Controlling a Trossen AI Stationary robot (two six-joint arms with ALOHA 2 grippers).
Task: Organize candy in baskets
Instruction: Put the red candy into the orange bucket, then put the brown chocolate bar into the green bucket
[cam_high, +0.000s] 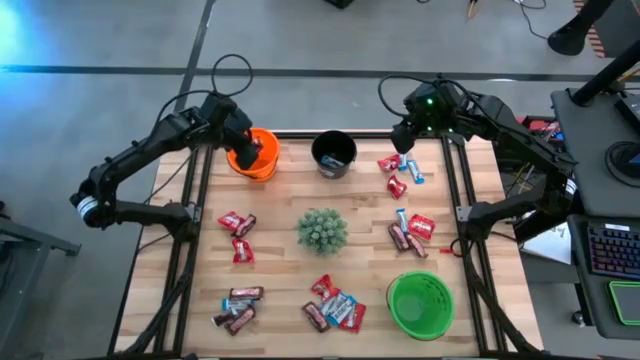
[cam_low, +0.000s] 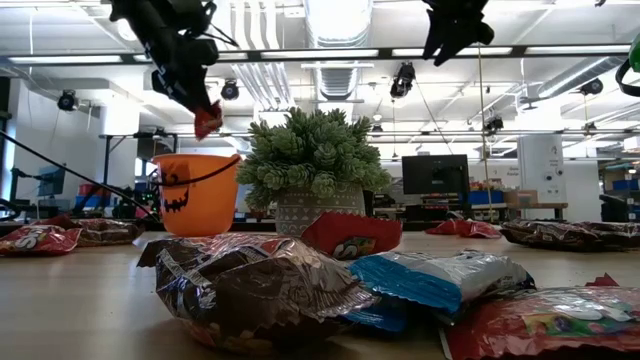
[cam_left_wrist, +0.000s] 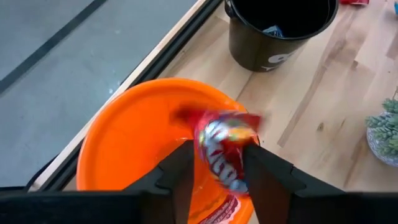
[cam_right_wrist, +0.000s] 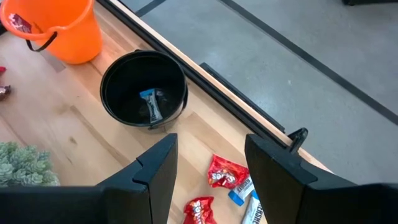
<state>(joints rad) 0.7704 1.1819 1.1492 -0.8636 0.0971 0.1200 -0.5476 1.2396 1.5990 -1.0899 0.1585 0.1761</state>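
Observation:
My left gripper hangs over the orange bucket at the table's far left, opening to let go of a red candy; the low view shows that candy just above the bucket's rim. My right gripper is open and held high over the red and blue candies at the far right, touching nothing. The black bucket holds a blue candy. The green bucket stands near the right front. More candy lies in small heaps on the table. My left gripper is releasing the red candy from between its two fingers, coming from above and pointing down. The wrapper is lifted clear and hangs over the orange bucket's opening. Which end of the wrapper it had I cannot tell.
A spiky green plant in a pot stands at the table's middle. Candy heaps lie at the left, front left, front middle and right. Dark frame rails run along both sides.

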